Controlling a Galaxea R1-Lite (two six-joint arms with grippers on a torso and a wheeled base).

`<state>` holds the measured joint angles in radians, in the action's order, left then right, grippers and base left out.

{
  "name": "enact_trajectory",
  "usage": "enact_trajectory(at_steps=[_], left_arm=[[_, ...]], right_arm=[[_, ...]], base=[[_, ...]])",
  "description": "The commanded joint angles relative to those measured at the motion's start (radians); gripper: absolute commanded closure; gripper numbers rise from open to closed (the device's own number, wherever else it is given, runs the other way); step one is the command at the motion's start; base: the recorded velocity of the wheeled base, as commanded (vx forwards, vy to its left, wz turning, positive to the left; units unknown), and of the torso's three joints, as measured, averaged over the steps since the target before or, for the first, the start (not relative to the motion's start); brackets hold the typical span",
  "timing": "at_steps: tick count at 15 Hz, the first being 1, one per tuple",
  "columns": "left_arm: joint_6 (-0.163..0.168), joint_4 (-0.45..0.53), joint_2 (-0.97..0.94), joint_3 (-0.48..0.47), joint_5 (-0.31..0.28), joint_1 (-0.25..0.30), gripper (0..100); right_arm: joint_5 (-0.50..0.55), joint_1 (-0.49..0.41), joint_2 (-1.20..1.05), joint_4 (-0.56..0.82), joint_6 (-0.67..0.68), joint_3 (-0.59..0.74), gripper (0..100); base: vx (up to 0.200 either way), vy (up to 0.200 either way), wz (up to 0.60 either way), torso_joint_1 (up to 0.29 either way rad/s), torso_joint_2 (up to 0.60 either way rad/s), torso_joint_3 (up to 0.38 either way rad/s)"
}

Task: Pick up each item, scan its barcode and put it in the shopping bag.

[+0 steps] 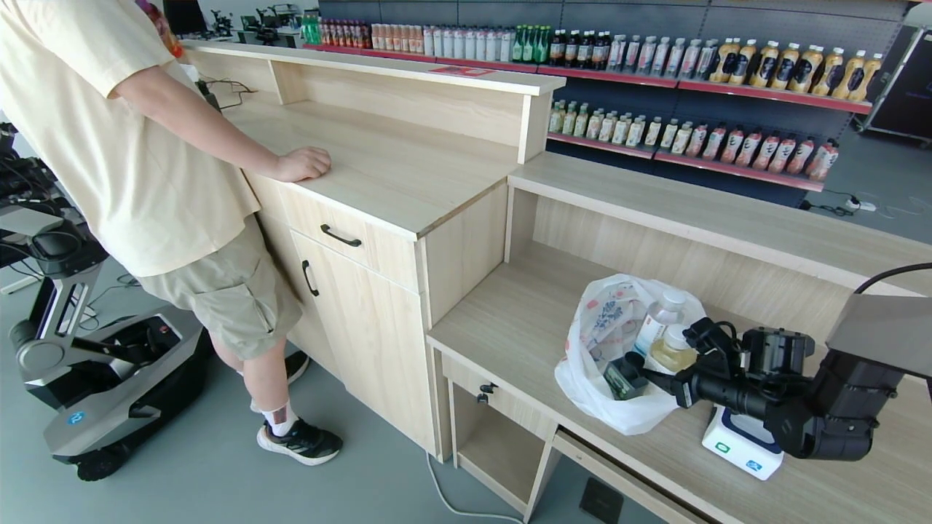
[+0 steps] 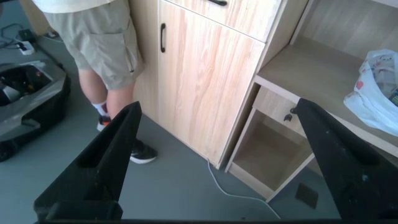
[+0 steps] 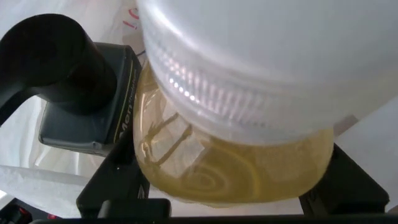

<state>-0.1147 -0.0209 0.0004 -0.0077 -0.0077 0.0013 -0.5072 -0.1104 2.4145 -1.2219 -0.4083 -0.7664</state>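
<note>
1. Left fingers [image 2: 102, 165] are spread wide with nothing between them; I see them hanging over the grey floor [image 2: 180, 158], in front of the wooden cupboard [image 2: 205, 68].
2. My right fingers [image 1: 659, 380] are opening around a bottle of yellow liquid [image 1: 673, 354] with a white cap, at the mouth of the shopping bag [image 1: 604, 393]; I cannot tell whether it rests on anything.
3. Just under that arm, the white scanner [image 1: 739, 444] stands on the desk [image 1: 510, 320], beside the bag.
4. Inside the bag I make out a dark pump bottle just beside the yellow bottle, and a clear bottle [image 1: 659, 316] behind it.
5. Beyond the desk, shelves [image 1: 772, 94] carry rows of drinks
</note>
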Motion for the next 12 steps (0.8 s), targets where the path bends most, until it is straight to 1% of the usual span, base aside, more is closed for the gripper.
enact_trajectory(at_steps=[1,5,9,10,11,12], left_arm=[[0.0,-0.001,0.0,0.0,0.0,0.0,0],[0.0,-0.001,0.0,0.0,0.0,0.0,0],[0.0,-0.001,0.0,0.0,0.0,0.0,0],[0.0,-0.001,0.0,0.0,0.0,0.0,0],[0.0,-0.002,0.0,0.0,0.0,0.0,0],[0.0,-0.001,0.0,0.0,0.0,0.0,0]], right_arm=[[0.001,-0.002,0.003,0.005,0.0,0.001,0],[0.001,-0.014,-0.006,0.004,0.003,-0.004,0],[0.003,-0.035,-0.101,0.024,0.017,-0.004,0],[0.003,-0.045,-0.143,0.045,0.032,-0.002,0],[0.003,-0.054,-0.204,0.094,0.04,0.004,0],[0.003,-0.064,-0.276,0.171,0.04,0.01,0]], base=[[0.0,0.0,0.0,0.0,0.0,0.0],[0.0,0.0,0.0,0.0,0.0,0.0],[0.0,0.0,0.0,0.0,0.0,0.0],[0.0,0.0,0.0,0.0,0.0,0.0],[0.0,0.0,0.0,0.0,0.0,0.0],[0.0,0.0,0.0,0.0,0.0,0.0]])
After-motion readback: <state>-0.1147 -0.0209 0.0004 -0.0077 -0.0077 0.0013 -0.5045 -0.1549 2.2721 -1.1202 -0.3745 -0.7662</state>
